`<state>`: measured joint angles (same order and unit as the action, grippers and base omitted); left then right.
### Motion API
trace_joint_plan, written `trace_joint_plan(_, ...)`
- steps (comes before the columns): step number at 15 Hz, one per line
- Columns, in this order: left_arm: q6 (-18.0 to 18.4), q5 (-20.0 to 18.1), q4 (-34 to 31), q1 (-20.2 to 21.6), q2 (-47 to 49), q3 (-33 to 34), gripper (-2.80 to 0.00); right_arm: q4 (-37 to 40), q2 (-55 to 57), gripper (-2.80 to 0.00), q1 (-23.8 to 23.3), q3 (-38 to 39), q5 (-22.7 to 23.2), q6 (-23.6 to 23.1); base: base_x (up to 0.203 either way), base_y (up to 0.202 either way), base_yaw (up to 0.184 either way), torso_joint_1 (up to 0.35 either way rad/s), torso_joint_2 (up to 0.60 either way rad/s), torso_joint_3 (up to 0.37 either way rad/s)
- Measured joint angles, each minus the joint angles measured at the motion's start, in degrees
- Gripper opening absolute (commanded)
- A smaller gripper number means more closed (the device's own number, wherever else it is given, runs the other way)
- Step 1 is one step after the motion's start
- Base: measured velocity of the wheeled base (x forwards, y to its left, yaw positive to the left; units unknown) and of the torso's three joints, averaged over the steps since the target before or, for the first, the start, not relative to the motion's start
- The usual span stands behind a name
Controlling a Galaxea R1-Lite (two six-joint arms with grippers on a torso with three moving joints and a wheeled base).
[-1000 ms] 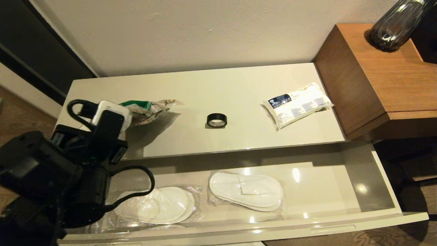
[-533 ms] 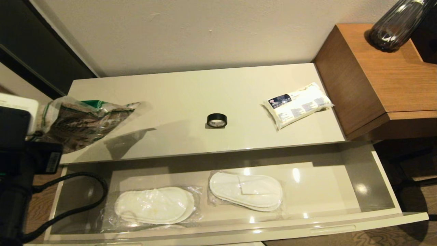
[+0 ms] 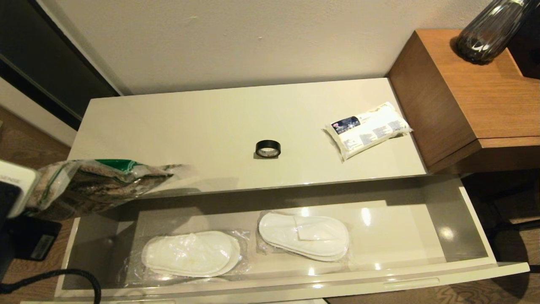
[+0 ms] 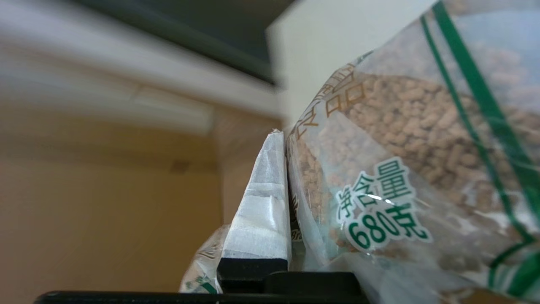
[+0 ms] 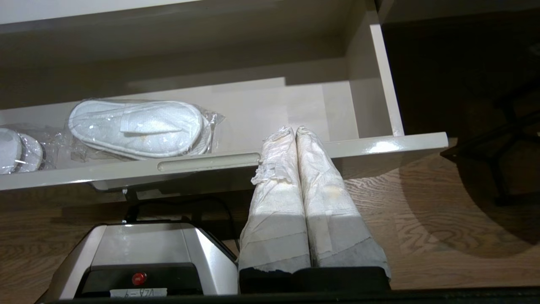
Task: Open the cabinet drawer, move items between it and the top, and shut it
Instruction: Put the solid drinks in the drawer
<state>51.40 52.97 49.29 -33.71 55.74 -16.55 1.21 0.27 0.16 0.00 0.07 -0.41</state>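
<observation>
**Drawer open; snack bag held at the left end**

The cabinet drawer (image 3: pixel 270 270) is pulled fully out below the top (image 3: pixel 236 122). Its handle slot faces the robot in the front panel.

Drawer contents:
- One plastic-wrapped pair of white slippers (image 3: pixel 190 254) lies flat on the drawer floor, left of centre.
- A second wrapped pair (image 3: pixel 304 235) lies flat just beside it, near the centre.
- The two packs lie close together; whether their wrappers touch cannot be told.
- The right part of the drawer floor carries nothing.

Items on the top:
- The black tape roll (image 3: pixel 268 148) lies flat near the middle.
- The white tissue pack (image 3: pixel 366 129) with a blue label lies at an angle near the right end, well apart from the roll.

The left tool (image 4: pixel 287 185) is clamped on one end of the brown-and-green snack bag (image 3: pixel 97 183). The bag hangs roughly level in the air, over the front left corner of the top and the left end of the drawer, touching neither as far as the head view shows.

The right tool (image 5: pixel 295 135) is parked low in front of the drawer's right portion, fingers (image 5: pixel 276 198) pressed together and holding nothing.

A wooden side table (image 3: pixel 476 97) stands to the right of the cabinet.
</observation>
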Motion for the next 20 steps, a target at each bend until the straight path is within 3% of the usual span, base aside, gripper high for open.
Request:
trace_joint_plan(4, -0.76, -8.53, -16.97, -1.1, -4.51, -3.32, -2.8, 0.02, 0.0, -2.8, 0.0, 0.0, 0.0, 0.0, 0.0, 0.0, 0.0, 0.0, 0.0, 0.0)
trace_joint_plan(6, -1.84, -12.0, -30.06, -1.16, -7.66, -7.16, -2.8, 0.0, 0.0, -2.8, 0.0, 0.0, 0.0, 0.0, 0.0, 0.0, 0.0, 0.0, 0.0, 0.0)
trace_joint_plan(10, -2.28, -15.6, -52.18, -1.16, -15.87, -11.83, -2.8, 0.0, 0.0, -2.8, 0.0, 0.0, 0.0, 0.0, 0.0, 0.0, 0.0, 0.0, 0.0, 0.0)
trace_joint_plan(12, -2.56, -17.64, -60.76, -0.9, -19.72, -10.11, -2.8, 0.02, 0.0, -2.8, 0.0, 0.0, 0.0, -0.02, 0.0, 0.0, 0.0, 0.0, 0.0, 0.0)
trace_joint_plan(15, -4.66, -19.34, -61.12, -0.63, -21.1, -2.7, -2.8, 0.02, 0.0, -2.8, 0.0, 0.0, 0.0, 0.0, 0.0, 0.0, 0.0, 0.0, 0.0, 0.0)
trace_joint_plan(20, -9.75, -20.19, -43.09, -0.44, -8.8, 5.89, -2.8, 0.02, 0.0, -2.8, 0.0, 0.0, -0.02, 0.0, 0.0, 0.0, 0.0, 0.0, 0.0, 0.0)
